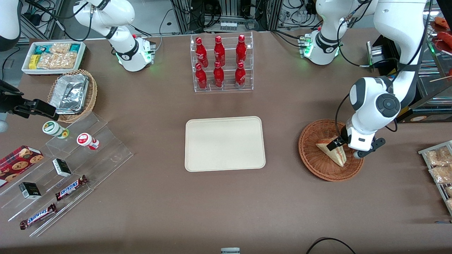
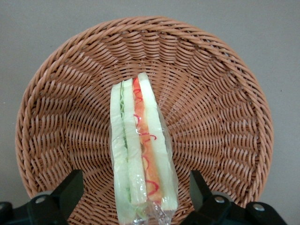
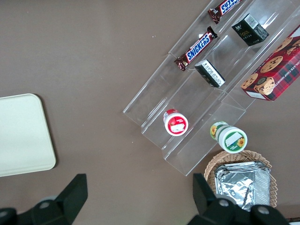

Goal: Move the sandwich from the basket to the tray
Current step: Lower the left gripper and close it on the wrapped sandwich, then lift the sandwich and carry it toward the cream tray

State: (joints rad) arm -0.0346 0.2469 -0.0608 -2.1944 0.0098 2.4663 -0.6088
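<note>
1. Here, the tool (image 1: 340,143) of the working arm hangs low over the basket (image 1: 314,155), toward the working arm's end of the table (image 1: 226,204).
2. In the left wrist view the tool (image 2: 136,197) has its fingers (image 2: 70,190) spread apart, one on each side of the sandwich (image 2: 140,150); neither finger touches the wrapper.
3. The sandwich (image 1: 333,150) lies in the basket (image 2: 220,108), a wedge in clear film, showing pale bread layers with a greenish stripe and a red-orange stripe.
4. The tray (image 1: 225,143) sits flat at the table's centre, well apart from the basket, with nothing on it.
5. Farther from the front camera than the tray, a clear rack (image 1: 222,63) holds six red bottles (image 1: 219,53); their white script is too small to read.
6. Toward the parked arm's end, a clear stepped stand (image 1: 81,155) carries two bars (image 1: 70,187) marked "SNICKERS", small dark boxes (image 1: 61,167) and two capped cups (image 1: 87,140).
7. A red box (image 1: 19,160) printed with cookies lies beside the stand.
8. A tan wicker basket (image 1: 90,97) with silver foil trays (image 1: 69,93) stands beside a white box (image 1: 53,56) of snack packets.
</note>
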